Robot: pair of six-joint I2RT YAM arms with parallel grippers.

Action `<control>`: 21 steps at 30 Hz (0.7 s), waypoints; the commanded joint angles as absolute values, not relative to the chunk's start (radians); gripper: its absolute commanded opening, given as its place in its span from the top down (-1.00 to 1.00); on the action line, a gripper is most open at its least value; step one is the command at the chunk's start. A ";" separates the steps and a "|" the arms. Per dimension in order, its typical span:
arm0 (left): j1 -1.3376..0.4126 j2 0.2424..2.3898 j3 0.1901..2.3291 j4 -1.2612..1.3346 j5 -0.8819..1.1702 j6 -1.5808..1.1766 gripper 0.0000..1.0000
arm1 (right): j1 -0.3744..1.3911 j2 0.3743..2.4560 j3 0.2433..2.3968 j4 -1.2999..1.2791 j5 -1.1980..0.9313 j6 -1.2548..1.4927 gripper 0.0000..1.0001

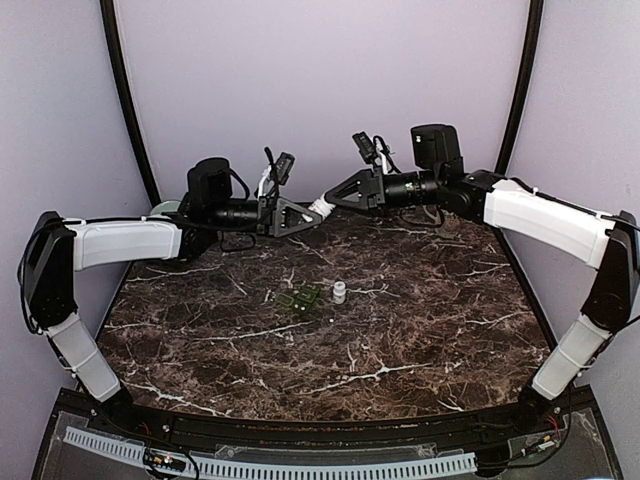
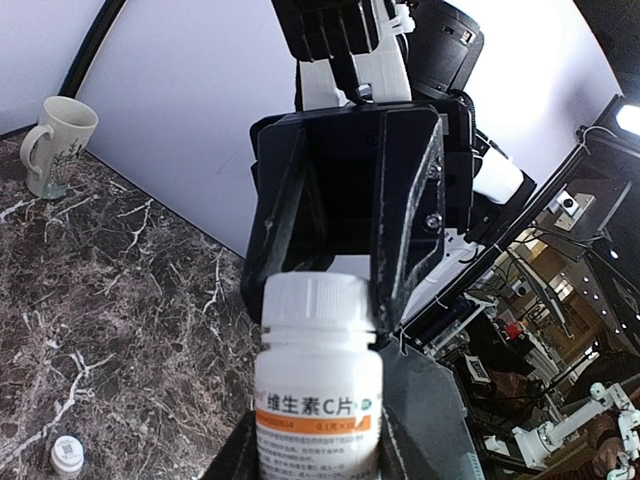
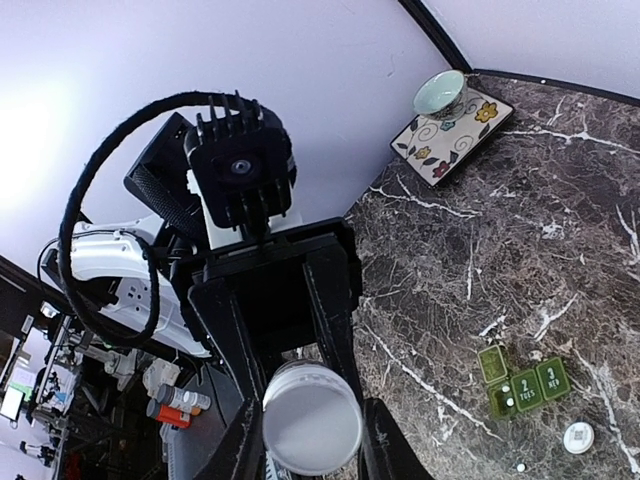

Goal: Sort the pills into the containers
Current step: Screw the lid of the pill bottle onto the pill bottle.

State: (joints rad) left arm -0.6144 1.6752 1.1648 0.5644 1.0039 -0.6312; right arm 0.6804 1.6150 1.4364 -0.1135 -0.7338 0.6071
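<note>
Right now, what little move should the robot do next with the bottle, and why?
Probably twist the cap off with the right hand: the left hand holds the pill bottle in the air, the right hand grips its white cap, and the bottle is not yet open.

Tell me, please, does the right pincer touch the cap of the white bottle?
Touching. In the left wrist view both fingers of the right pincer press against the sides of the cap, with no gap visible.

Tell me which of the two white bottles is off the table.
The larger white bottle, orange-labelled, held aloft between the left gripper and right gripper; the small bottle stands on the table by the pill organizer.
</note>
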 commanded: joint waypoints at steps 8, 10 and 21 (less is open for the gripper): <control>-0.653 1.639 1.309 0.307 0.806 -0.342 0.65 | 0.702 1.683 1.529 -0.203 -0.680 0.680 1.00; -0.665 1.635 1.323 0.264 0.757 -0.290 0.65 | 0.704 1.693 1.542 -0.227 -0.665 0.687 1.00; -0.768 1.586 1.343 0.119 0.347 -0.048 0.65 | 0.713 1.731 1.557 -0.275 -0.619 0.736 1.00</control>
State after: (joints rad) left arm -0.7048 1.6493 1.2938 0.1154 0.5224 -0.1711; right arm 0.6685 1.6974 1.5391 -0.2619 -0.5800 0.7204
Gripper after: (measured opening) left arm 0.324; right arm 0.255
